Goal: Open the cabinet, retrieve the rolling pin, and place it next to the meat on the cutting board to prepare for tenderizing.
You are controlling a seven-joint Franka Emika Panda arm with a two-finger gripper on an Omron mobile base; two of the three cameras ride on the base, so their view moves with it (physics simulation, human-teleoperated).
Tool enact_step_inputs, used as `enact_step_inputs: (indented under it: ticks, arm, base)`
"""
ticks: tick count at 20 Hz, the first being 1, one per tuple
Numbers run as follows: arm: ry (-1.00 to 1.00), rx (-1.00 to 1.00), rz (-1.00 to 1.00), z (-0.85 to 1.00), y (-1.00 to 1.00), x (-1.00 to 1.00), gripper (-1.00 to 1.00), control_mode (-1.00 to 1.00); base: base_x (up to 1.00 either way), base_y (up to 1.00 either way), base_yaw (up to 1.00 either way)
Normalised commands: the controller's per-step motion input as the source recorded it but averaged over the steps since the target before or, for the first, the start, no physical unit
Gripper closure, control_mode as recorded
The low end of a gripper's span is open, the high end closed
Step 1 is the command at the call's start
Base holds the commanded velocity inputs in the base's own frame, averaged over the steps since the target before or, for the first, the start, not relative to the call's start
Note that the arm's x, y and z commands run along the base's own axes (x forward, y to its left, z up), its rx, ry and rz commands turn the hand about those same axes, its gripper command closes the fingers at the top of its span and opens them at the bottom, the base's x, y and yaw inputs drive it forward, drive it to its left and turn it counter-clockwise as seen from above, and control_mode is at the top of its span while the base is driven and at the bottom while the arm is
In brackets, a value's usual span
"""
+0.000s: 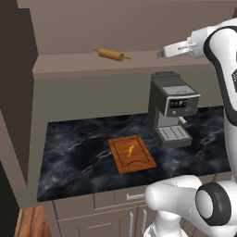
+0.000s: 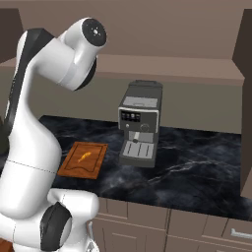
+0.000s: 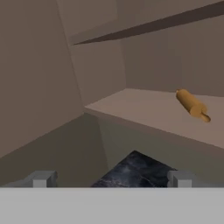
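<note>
The cabinet (image 1: 139,28) stands open, its bare shelf showing above the counter. The rolling pin (image 1: 111,54) lies on that shelf, left of my gripper (image 1: 160,53), which hovers at shelf height about a hand's width from it. In the hand view the rolling pin (image 3: 192,105) lies at the right on the shelf, ahead of my gripper (image 3: 111,179). The two fingertips (image 3: 43,178) are wide apart and hold nothing, so it is open. Below, the cutting board (image 1: 132,155) rests on the counter with the small orange meat (image 1: 131,150) on it, also seen as the board (image 2: 82,160) and meat (image 2: 84,157).
A grey coffee machine (image 1: 171,109) stands on the black marble counter (image 1: 78,152) right of the board, under the shelf's front edge. An open cabinet door (image 1: 16,83) hangs at the left, and another (image 2: 243,54) at the right. Base cabinets with drawers (image 2: 197,226) run below.
</note>
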Motion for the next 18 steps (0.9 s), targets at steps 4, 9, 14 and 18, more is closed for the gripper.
enact_step_inputs:
  ticks: [4,9,14,18]
  arm:
    - [-0.12,-0.09,0.0,-0.25,0.06,0.06,-1.0,-1.0]
    - [-0.03,-0.02,0.0,-0.04,0.11,0.33,-1.0,-1.0]
    - [0.02,-0.01,0.0,0.0,0.2,0.58,-1.0,-1.0]
    - [0.11,-0.03,0.0,0.0,0.17,0.52,-1.0,-1.0]
  base:
    - [0.0,0.0,0.0]
    - [0.0,0.0,0.0]
    - [0.0,0.0,0.0]
    - [0.0,0.0,0.0]
